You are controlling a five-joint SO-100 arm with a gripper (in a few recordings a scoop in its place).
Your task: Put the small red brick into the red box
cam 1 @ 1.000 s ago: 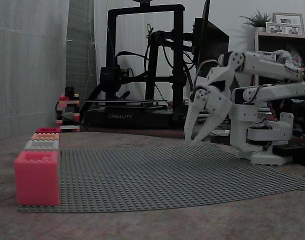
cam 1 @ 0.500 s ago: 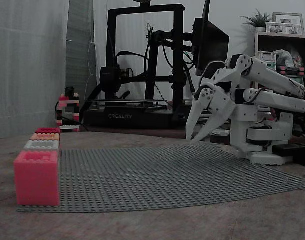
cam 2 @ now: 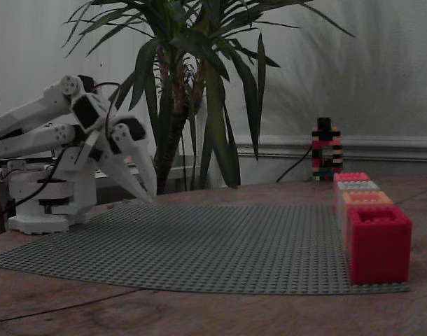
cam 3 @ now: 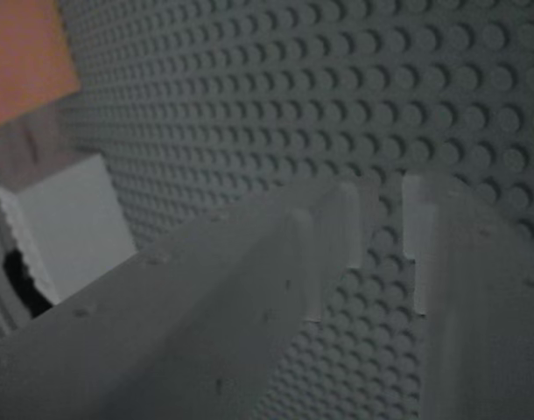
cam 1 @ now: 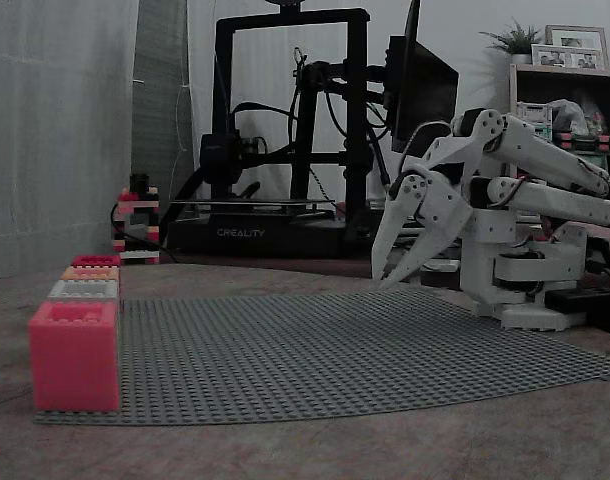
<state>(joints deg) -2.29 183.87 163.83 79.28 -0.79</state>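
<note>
gripper [cam 1: 382, 280] pos. unchanged, jaws shut

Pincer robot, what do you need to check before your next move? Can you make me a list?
1. Is the pincer open? Not ok: its fingers are shut.
2. Is the pincer empty? Ok: between the fingertips you can see just the grey baseplate.
3. Is the red box ready? Ok: it stands at the end of the row of boxes with its top open.
4. Is the pincer close to the red box? Not ok: they are at opposite ends of the baseplate.
5. Where is the small red brick? Cannot tell.
</note>
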